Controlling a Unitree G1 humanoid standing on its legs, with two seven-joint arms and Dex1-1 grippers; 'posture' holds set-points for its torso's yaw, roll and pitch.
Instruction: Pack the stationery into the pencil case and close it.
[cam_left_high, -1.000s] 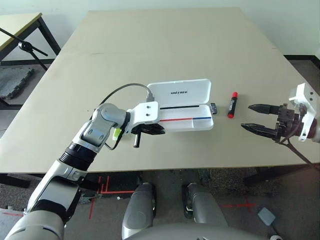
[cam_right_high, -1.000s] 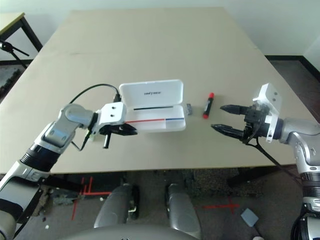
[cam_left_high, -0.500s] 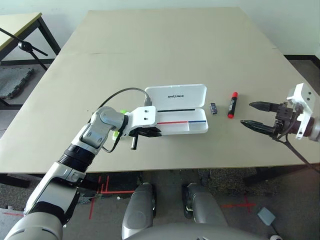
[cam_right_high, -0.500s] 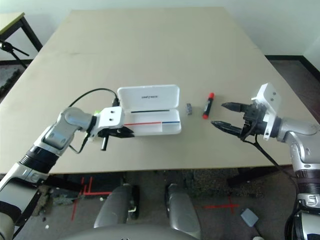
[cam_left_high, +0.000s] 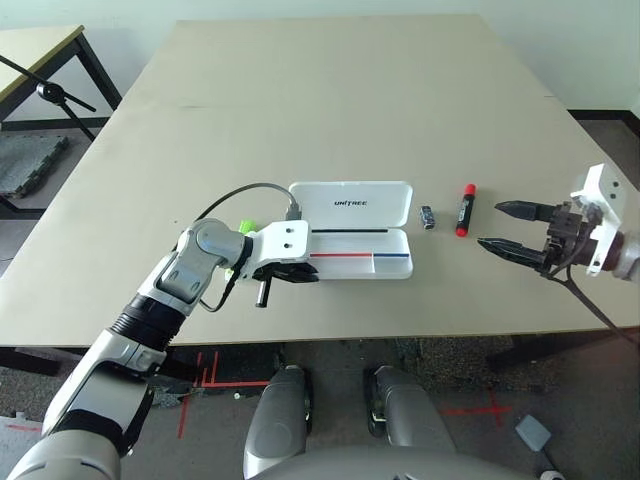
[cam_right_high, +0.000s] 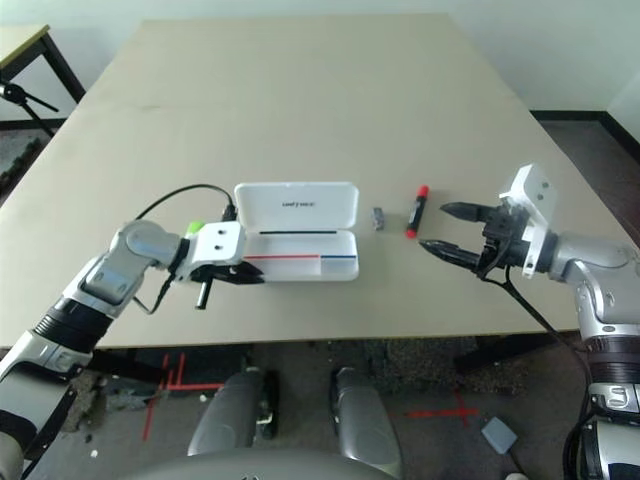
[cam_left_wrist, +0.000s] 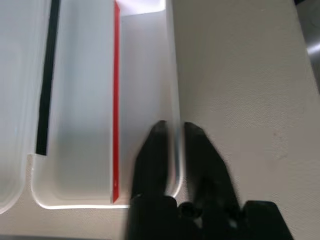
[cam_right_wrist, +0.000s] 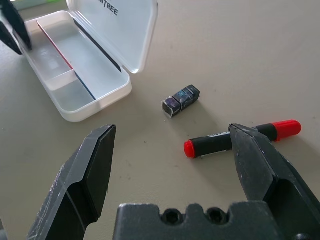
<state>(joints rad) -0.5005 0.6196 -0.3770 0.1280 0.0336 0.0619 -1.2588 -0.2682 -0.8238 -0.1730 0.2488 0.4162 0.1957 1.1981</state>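
1. The left gripper is pinched narrowly on the near wall of the white hard-plastic rectangular pencil case, one black finger inside the tray and one outside, at the case's left end.
2. The pencil case lies open on the beige bench, its hinged lid with small dark lettering tilted back on the far side; a red stripe and a blue stripe run along the inner tray, and a black stripe runs along the base of the lid.
3. A lime-green highlighter shows partly behind the left wrist, just left of the case.
4. The right gripper hangs spread wide above the bench, holding nothing, well to the right of the case and pointing toward it.
5. A black marker with red cap lies on the bench between the case and the right gripper, red showing at both of its ends in the right wrist view.
6. A small dark eraser-like block lies between the marker and the case's right end, apart from both.
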